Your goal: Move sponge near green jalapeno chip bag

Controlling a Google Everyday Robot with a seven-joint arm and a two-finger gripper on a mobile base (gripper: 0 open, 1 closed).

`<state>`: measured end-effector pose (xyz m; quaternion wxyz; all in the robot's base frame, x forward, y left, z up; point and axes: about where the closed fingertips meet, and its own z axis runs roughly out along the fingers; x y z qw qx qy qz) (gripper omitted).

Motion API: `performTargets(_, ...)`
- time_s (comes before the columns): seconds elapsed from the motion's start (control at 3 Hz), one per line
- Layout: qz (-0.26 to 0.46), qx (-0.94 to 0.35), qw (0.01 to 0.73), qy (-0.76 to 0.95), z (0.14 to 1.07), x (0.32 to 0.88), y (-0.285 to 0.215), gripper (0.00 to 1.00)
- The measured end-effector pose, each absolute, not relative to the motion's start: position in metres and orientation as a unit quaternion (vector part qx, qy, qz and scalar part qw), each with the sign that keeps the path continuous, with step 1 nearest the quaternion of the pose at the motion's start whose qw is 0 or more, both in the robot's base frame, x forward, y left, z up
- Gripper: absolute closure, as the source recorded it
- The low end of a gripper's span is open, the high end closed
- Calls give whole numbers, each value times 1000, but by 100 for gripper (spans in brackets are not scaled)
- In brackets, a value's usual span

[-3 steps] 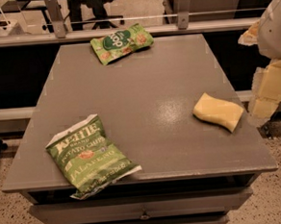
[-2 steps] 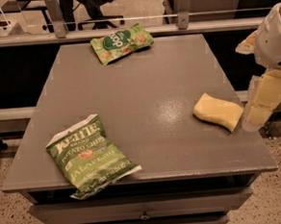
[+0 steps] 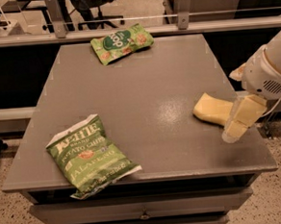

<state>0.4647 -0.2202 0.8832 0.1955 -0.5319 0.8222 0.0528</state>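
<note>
Camera view: your gripper [image 3: 233, 131] hangs at the right end of the sponge [image 3: 211, 110], by the table [image 3: 144, 94] edge; it is open and empty. Green jalapeno chip bag [image 3: 90, 156]: front left, well apart.

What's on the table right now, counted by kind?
Chip bags: 2, the green jalapeno chip bag at front left and the smaller green bag at the back.
Sponges: 1, the sponge near the right edge.
Total: 3 things on the table.
The gripper is at the sponge's right end, not counted.
</note>
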Motion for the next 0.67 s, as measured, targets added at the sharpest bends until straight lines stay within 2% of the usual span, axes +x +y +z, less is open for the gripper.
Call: performTargets(0.67,95,-472,220,848,832,493,-222,0)
